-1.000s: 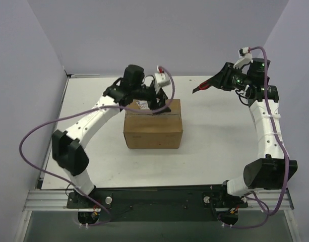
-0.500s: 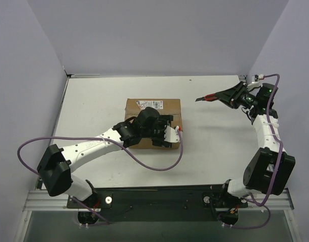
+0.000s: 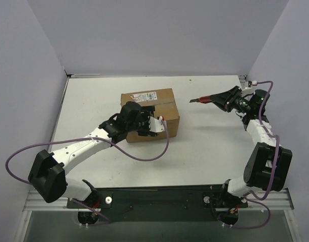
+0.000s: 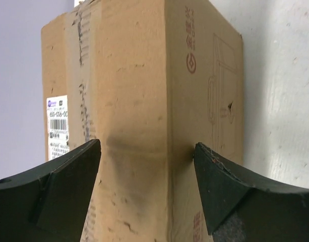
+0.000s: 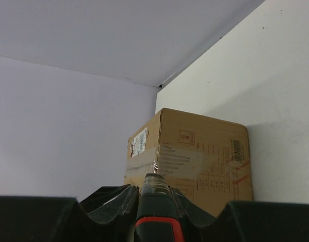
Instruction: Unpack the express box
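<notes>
The express box point(image 3: 153, 103) is brown cardboard, taped shut, with a white label point(image 3: 144, 96) on top, and sits mid-table. My left gripper point(image 3: 144, 121) is at its near left side. In the left wrist view the box point(image 4: 139, 75) fills the frame and the open gripper point(image 4: 145, 151) straddles the edge between its taped top face and a printed side face, with the fingertips point(image 4: 199, 151) close to or touching the cardboard. My right gripper point(image 3: 227, 98) is shut on a red-and-black box cutter point(image 3: 204, 99), held in the air right of the box with its blade pointing at it. The right wrist view shows the cutter point(image 5: 157, 212) aimed at the box point(image 5: 194, 156).
The white table point(image 3: 94, 101) is walled by lavender panels on the left, back and right. A purple cable point(image 3: 144, 156) loops over the table near the box's front. The black base rail point(image 3: 159, 196) runs along the near edge.
The box has turned counter-clockwise and shifted back and left with my left gripper against it. My right gripper and the cutter have moved lower.
</notes>
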Available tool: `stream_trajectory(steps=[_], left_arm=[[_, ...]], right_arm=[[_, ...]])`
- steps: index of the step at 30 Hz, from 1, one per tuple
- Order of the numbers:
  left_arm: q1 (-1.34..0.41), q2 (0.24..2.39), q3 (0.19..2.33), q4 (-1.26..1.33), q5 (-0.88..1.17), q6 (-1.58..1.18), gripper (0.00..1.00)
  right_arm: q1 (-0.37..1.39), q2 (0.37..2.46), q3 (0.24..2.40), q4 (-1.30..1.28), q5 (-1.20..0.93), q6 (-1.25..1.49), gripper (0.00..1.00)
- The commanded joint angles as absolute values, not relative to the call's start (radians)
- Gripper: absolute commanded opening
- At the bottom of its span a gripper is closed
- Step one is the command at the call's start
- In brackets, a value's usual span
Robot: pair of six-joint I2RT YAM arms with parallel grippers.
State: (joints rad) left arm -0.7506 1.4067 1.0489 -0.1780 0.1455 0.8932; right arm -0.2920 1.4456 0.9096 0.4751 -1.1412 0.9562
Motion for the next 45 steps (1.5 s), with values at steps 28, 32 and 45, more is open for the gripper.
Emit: stream_trajectory(steps=[28, 32, 45], left_arm=[[-0.658, 1.252, 1.081, -0.354, 0.182, 0.924, 0.84], [-0.802, 1.304, 1.098, -0.253, 0.190, 0.861, 0.84], [-0.833, 1.508, 1.235, -0.110, 0.163, 0.796, 0.83]], right_arm=[[-0.155, 1.460, 0.950, 0.620, -0.951, 0.942, 0.00], [-0.130, 1.512, 0.946, 0.747, -0.931, 1.014, 0.00], [-0.097, 1.644, 1.046, 0.788, -0.939, 1.092, 0.00]])
